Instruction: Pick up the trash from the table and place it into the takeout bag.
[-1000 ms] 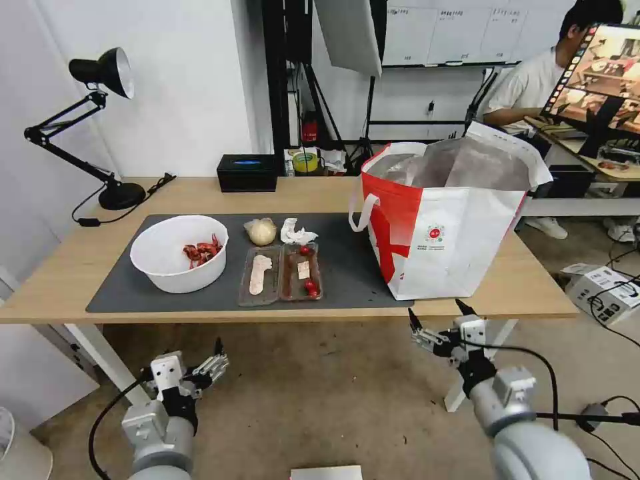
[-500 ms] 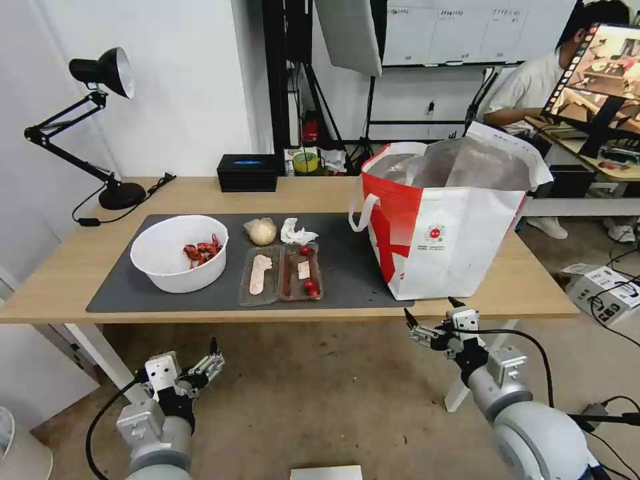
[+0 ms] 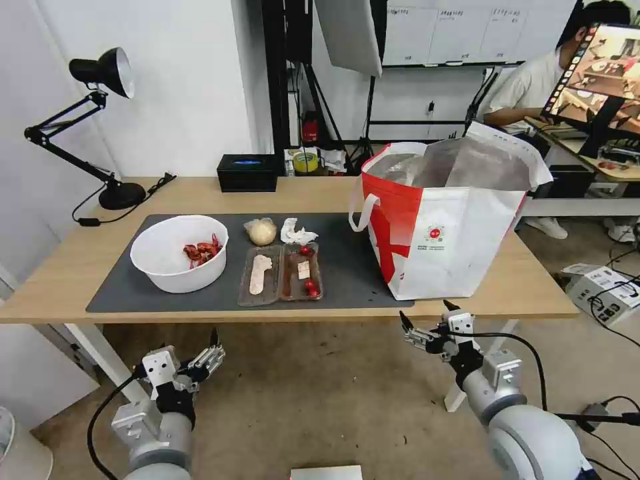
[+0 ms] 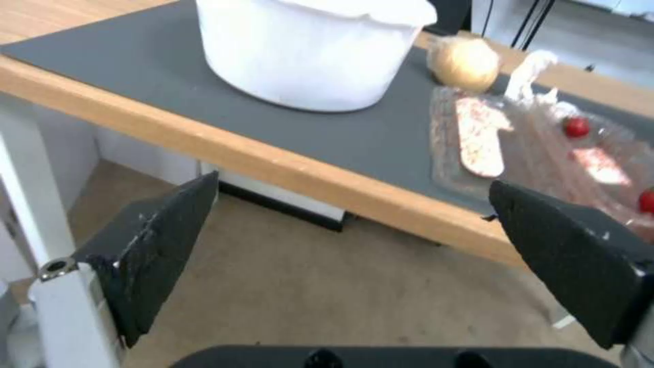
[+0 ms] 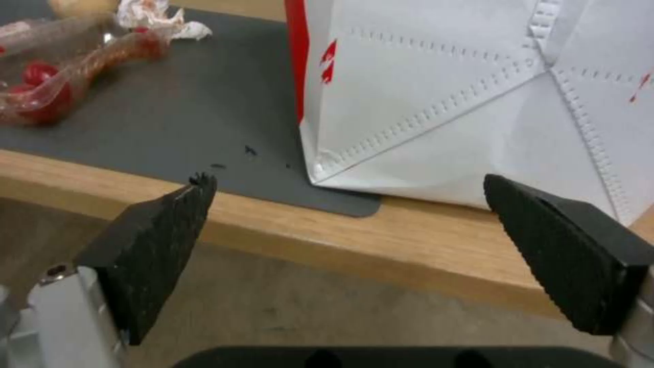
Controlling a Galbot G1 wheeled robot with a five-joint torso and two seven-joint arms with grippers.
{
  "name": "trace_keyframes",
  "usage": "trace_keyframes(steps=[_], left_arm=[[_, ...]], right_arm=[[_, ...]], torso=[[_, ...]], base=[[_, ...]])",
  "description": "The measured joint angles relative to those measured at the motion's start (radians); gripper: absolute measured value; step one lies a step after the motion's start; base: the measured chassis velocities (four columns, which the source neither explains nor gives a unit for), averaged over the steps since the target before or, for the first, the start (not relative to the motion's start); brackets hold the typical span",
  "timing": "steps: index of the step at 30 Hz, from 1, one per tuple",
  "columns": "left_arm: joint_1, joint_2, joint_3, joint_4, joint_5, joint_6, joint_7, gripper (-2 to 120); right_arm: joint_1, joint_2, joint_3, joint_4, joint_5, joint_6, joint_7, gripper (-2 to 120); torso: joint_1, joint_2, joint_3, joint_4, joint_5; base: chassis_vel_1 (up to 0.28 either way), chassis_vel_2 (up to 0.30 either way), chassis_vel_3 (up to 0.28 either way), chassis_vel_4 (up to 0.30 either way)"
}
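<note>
Both end effectors hover in front of the front edge of the long light wood worktop [image 3: 200, 193], fingers spread and holding nothing. The left end effector [image 3: 212, 351] sits low, just in front of the white round bowl with red shells [image 3: 179, 253] on the dark grey mat [image 3: 347, 267]. The right end effector [image 3: 427, 320] hovers in front of the near bottom corner of the large white and red fabric takeout bag [image 3: 443, 227]. The clear hinged plastic tray [image 3: 280, 275], wrapped yellowish bun [image 3: 261, 231] and crumpled white tissue [image 3: 295, 233] lie between bowl and bag.
</note>
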Motion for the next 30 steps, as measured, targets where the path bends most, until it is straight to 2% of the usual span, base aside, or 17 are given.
trace_keyframes(steps=[9, 11, 12, 13, 17, 18, 20, 30], left_arm=[[-0.021, -0.001, 0.008, 0.009, -0.056, -0.038, 0.001, 100], [-0.029, 0.000, 0.019, 0.010, -0.109, -0.053, 0.000, 100], [-0.043, 0.000, 0.035, 0.010, -0.197, -0.066, -0.007, 100], [-0.043, 0.000, 0.035, 0.010, -0.197, -0.066, -0.007, 100], [-0.103, -0.005, 0.092, -0.005, -0.514, -0.098, -0.072, 100], [-0.103, -0.005, 0.092, -0.005, -0.514, -0.098, -0.072, 100], [-0.148, -0.015, 0.124, -0.011, -0.647, -0.107, -0.127, 100], [-0.199, -0.027, 0.192, 0.003, -0.761, -0.178, -0.141, 100]], right_arm=[[0.003, 0.004, -0.014, -0.005, -0.012, 0.001, 0.000, 100], [0.004, 0.005, -0.016, -0.006, -0.013, 0.003, -0.001, 100], [0.006, 0.006, -0.018, -0.008, -0.012, 0.013, -0.002, 100], [0.006, 0.006, -0.018, -0.008, -0.012, 0.013, -0.002, 100], [0.007, 0.010, -0.024, -0.009, -0.007, 0.032, -0.004, 100], [0.007, 0.010, -0.024, -0.009, -0.007, 0.032, -0.004, 100], [0.008, 0.012, -0.025, -0.009, -0.006, 0.041, -0.004, 100], [0.006, 0.010, -0.024, -0.004, -0.004, 0.052, -0.004, 100]], torso=[[0.000, 0.000, 0.000, 0.0001, 0.0000], [0.000, 0.000, 0.000, 0.0002, 0.0001], [0.000, 0.000, 0.000, 0.0001, 0.0000], [0.000, 0.000, 0.000, 0.0001, 0.0000], [0.000, 0.000, 0.000, 0.0000, 0.0001], [0.000, 0.000, 0.000, 0.0000, 0.0001], [0.000, 0.000, 0.000, -0.0001, 0.0001], [0.000, 0.000, 0.000, 0.0000, 0.0001]], base=[[0.000, 0.000, 0.000, 0.000], [0.000, 0.000, 0.000, 0.000], [0.000, 0.000, 0.000, 0.000], [0.000, 0.000, 0.000, 0.000], [0.000, 0.000, 0.000, 0.000], [0.000, 0.000, 0.000, 0.000], [0.000, 0.000, 0.000, 0.000], [0.000, 0.000, 0.000, 0.000]])
